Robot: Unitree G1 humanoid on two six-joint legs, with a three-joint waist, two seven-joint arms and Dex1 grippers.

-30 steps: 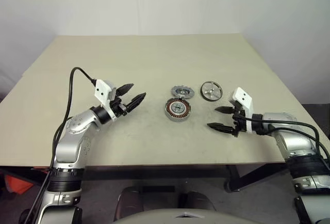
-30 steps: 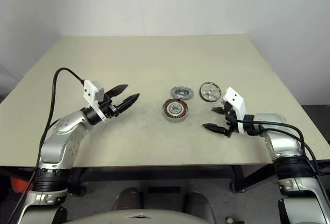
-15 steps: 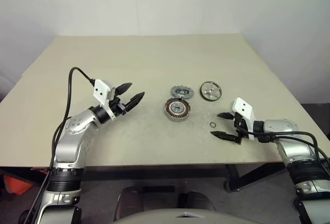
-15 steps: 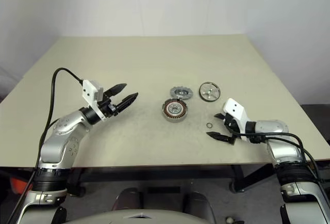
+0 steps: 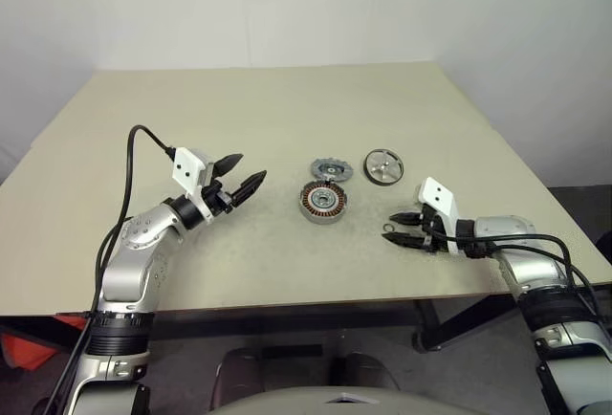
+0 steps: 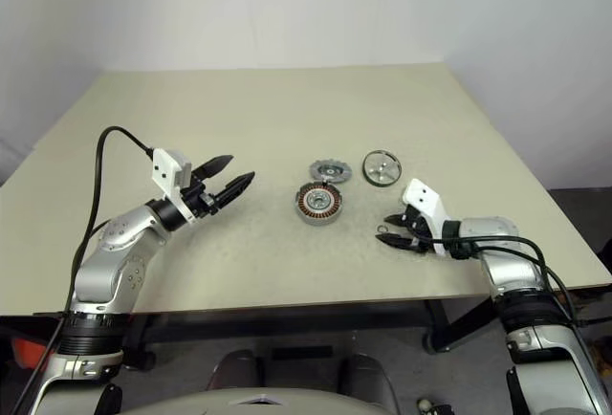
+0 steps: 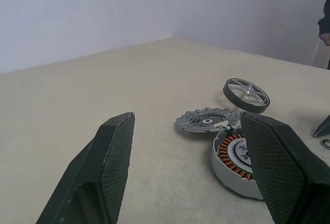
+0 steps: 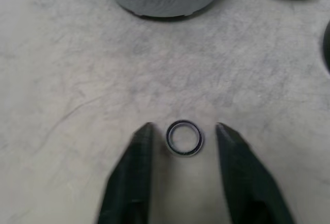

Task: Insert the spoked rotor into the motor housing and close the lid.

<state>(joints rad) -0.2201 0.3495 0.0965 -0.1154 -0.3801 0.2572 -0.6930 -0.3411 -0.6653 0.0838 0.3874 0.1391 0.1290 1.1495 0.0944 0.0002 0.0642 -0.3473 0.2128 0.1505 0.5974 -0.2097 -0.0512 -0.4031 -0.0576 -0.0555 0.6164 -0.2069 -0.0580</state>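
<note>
The motor housing (image 5: 323, 202), a short cylinder with copper windings, stands mid-table. Just behind it lies the lid, a flat grey disc with a notched rim. To their right is the spoked rotor, a silver wheel-like disc with a dark rim. My right gripper (image 5: 389, 229) is low on the table to the right of the housing. It is open, with its fingers (image 8: 139, 152) narrowly straddling a tiny dark ring (image 8: 183, 138), a small gap on each side. My left gripper (image 5: 252, 167) hovers open and empty left of the housing (image 7: 234, 162).
The beige table (image 5: 191, 109) is bare to the left and behind the parts. Its front edge runs close below my right gripper. White walls stand behind the table.
My right gripper has dropped to the table and its fingers have narrowed around the tiny ring. The left gripper has kept still. The camera has shifted slightly.
</note>
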